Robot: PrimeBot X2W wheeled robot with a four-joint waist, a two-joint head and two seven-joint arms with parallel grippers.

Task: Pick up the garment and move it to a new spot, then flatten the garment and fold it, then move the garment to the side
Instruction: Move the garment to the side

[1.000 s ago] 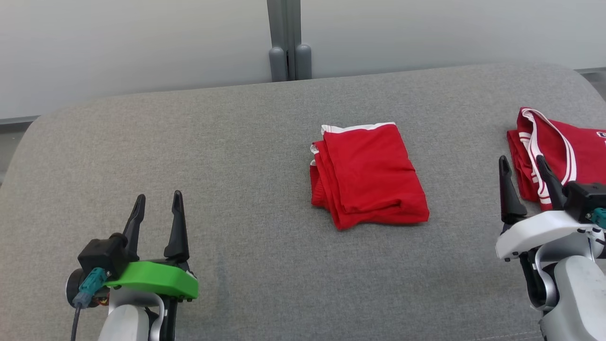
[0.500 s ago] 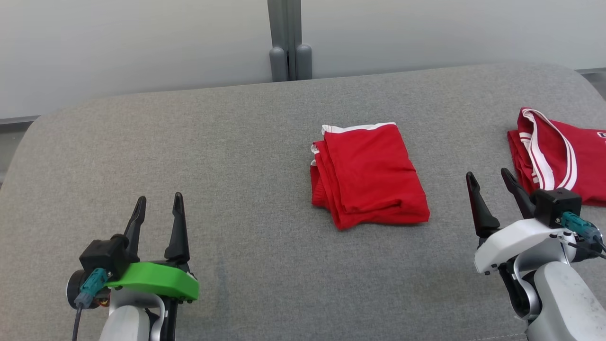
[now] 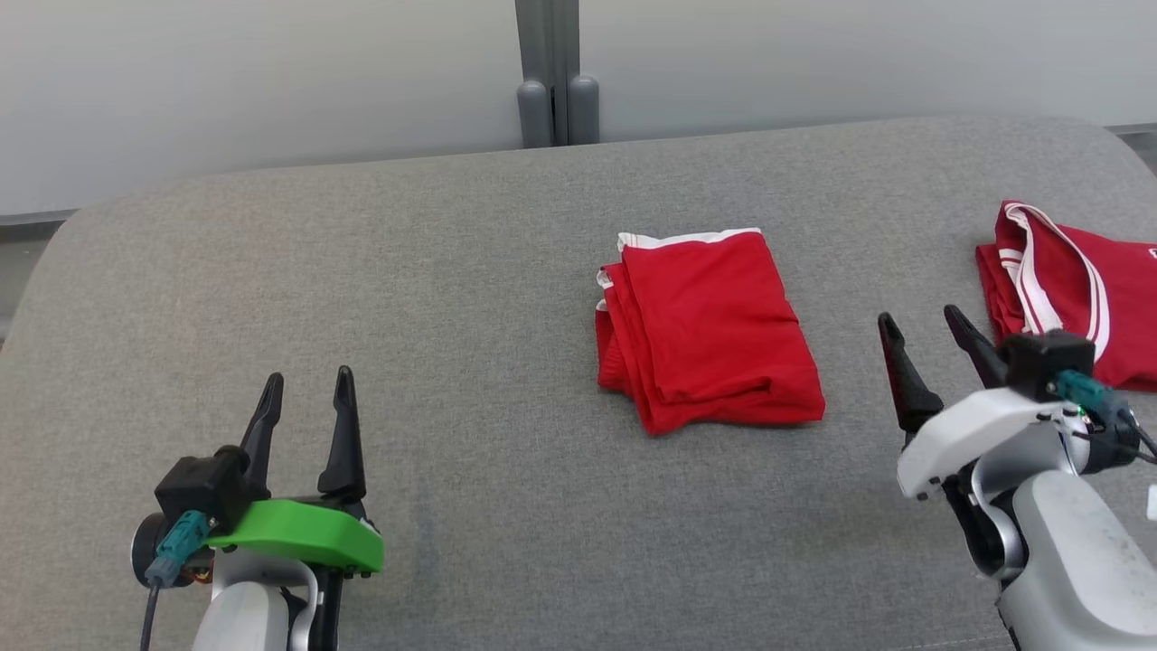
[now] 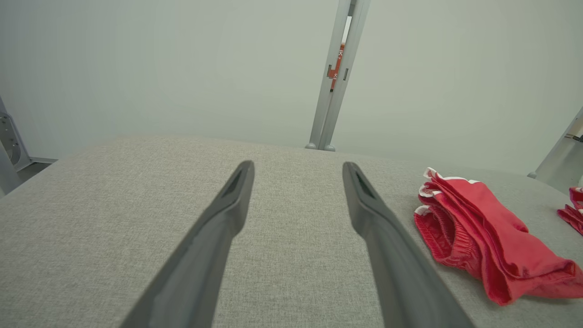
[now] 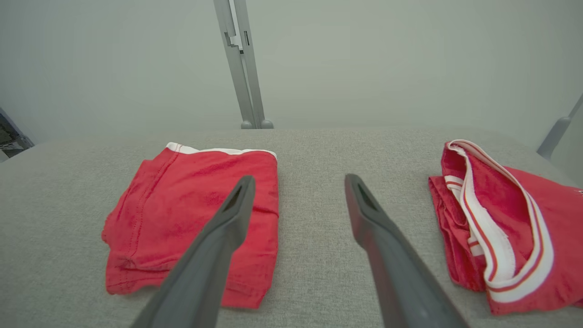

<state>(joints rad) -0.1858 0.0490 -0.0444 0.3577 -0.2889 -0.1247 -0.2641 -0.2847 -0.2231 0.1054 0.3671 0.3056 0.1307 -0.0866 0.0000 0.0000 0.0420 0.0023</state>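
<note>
A folded red garment lies untouched mid-way across the tabletop while the right claw, open and empty, has drawn back from a striped garment at the right edge and the left claw waits open, so moving the folded one aside seems pending.

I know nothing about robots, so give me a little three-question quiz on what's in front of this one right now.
1. True or false: the left claw and the right claw are both open and hold nothing.
2. Which claw is nearer the striped red garment? A) left B) right
3. How many red garments lie on the grey cushion, counting the folded red garment in the middle?
Key: 1 true; 2 B; 3 two.
</note>
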